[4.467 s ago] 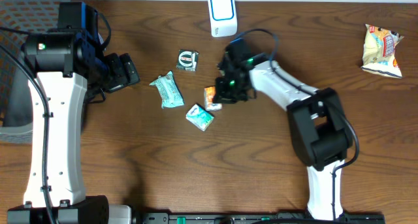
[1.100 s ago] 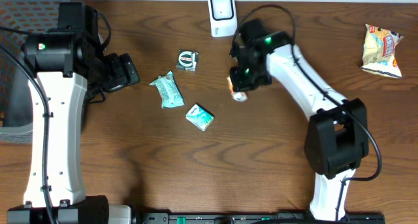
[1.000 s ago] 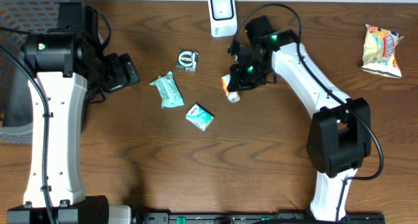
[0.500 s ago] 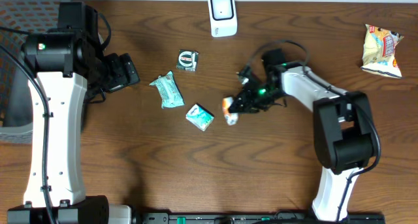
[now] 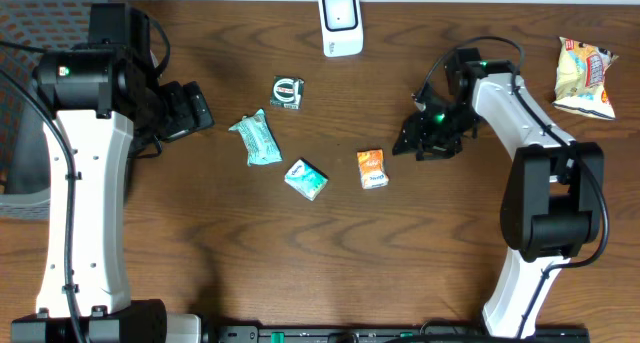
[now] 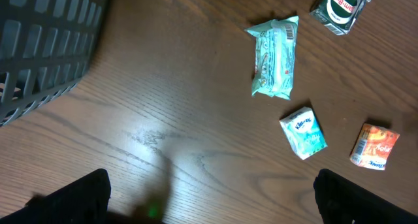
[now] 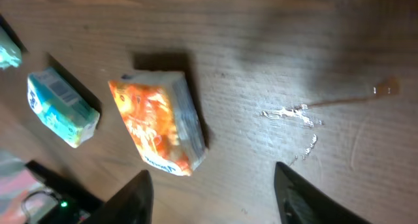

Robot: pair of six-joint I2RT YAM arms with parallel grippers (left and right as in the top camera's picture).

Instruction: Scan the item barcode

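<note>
A dark wooden table (image 5: 200, 263) is seen from above, with a white scanner (image 5: 341, 21) standing at its far edge. The orange packet (image 5: 372, 168) is now lying flat on the wood, well below the scanner and just right of a small teal box (image 5: 306, 179). A second ago it was held in the right gripper (image 5: 412, 143) over the middle of the table. Since then it has been moved a little and let go, and the arm has been drawn off to the right. In the right wrist view the two fingers are seen spread apart with nothing between them, the packet lying clear ahead of them.

The left gripper (image 5: 195, 108) is held wide and empty, unmoved beside the basket (image 5: 30, 43).

From this it is judged that the pass in front of the scanner has not yet been finished for this packet. Whether the code was read cannot be told. The teal wrapper (image 5: 257, 137), the round-label packet (image 5: 288, 91) and the snack bag (image 5: 585, 75) are left untouched, and the orange packet is probably due to be picked up again.
</note>
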